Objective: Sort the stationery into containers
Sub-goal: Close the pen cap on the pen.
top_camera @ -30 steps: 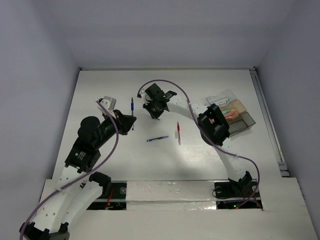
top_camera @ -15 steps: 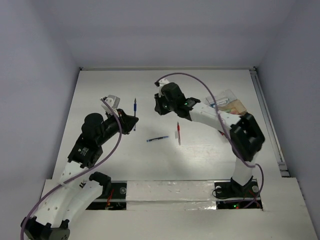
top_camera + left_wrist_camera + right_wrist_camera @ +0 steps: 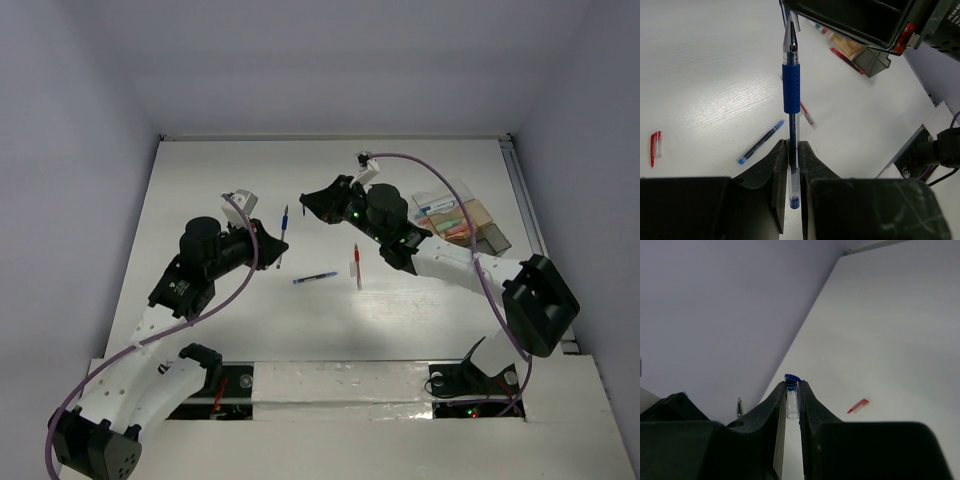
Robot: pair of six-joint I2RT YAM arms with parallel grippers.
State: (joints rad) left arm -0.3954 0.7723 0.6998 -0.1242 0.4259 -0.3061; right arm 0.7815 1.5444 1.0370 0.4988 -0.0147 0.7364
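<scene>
Left gripper [image 3: 792,150] is clamping the rear of a clear plastic pen with blue rubber grip [image 3: 791,92], tip pointing along its long axis toward the right gripper [image 3: 791,389], which is pinching a small clear blue-ended cap [image 3: 792,402] nearby, not touching.

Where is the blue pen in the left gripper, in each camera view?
Top external: the blue pen is left of centre, in the left gripper.
Left wrist: the pen runs up the middle from the gripper.
Right wrist: a thin dark sliver low left may be it; cannot tell.
Shared landmark: thin blue pen lying on the table, top and left wrist only.
</scene>
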